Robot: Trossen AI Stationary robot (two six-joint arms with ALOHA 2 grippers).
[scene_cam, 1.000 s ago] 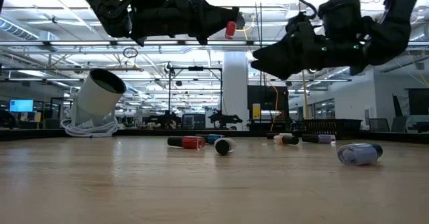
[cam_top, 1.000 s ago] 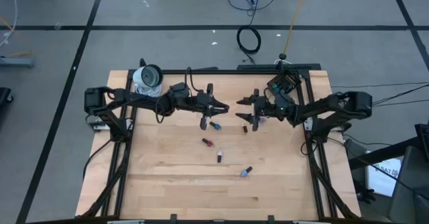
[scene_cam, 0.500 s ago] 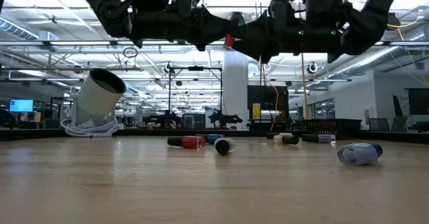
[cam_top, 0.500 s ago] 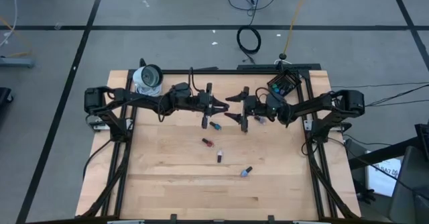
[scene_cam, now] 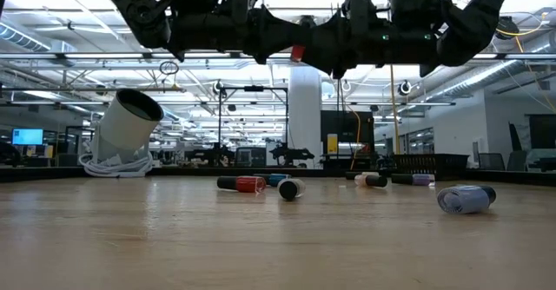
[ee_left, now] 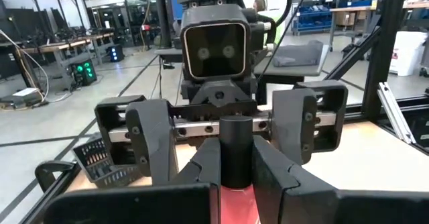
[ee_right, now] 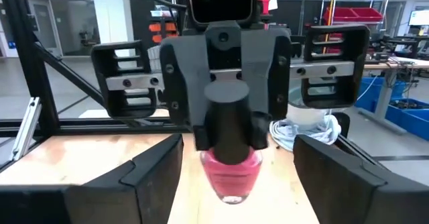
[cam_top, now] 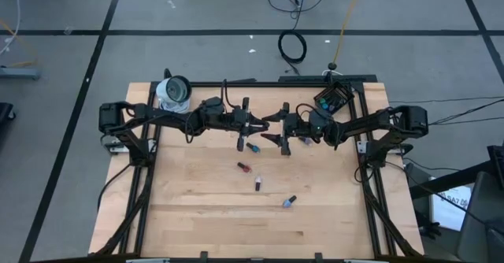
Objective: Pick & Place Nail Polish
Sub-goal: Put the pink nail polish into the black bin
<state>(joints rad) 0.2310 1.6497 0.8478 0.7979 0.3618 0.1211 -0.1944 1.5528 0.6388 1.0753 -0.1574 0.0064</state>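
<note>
My left gripper (cam_top: 257,125) is above the table's far middle, shut on a pink nail polish bottle (ee_right: 231,172) with a dark cap (ee_left: 234,147). The cap points up, with the pink body below it. My right gripper faces the left one and is open. Its two fingers (ee_left: 149,143) stand on either side of the bottle without touching it. In the low view the bottle (scene_cam: 297,54) shows between the two grippers, high above the table. Several other small bottles lie on the wood, among them a blue one (cam_top: 253,147) and a red one (cam_top: 244,167). My left gripper pinches the bottle between its two fingers (ee_left: 201,174), on the dark cap just above the pink body (ee_left: 234,200). The fingers lie roughly level and come from the table's left, across the upright bottle. The bottle is lifted clear, its pink body hanging below the fingertips.
A dark-capped bottle (cam_top: 257,183) and a blue one (cam_top: 290,201) lie nearer the front. A white cylinder with a coiled cord (cam_top: 174,91) stands at the far left. A small black basket (cam_top: 332,98) is at the far right. The near end of the table (cam_top: 197,224) holds nothing.
My right gripper has moved toward the table's left, up to my left gripper, and its open fingers now stand on either side of the bottle. The bottle has stayed where it was.
</note>
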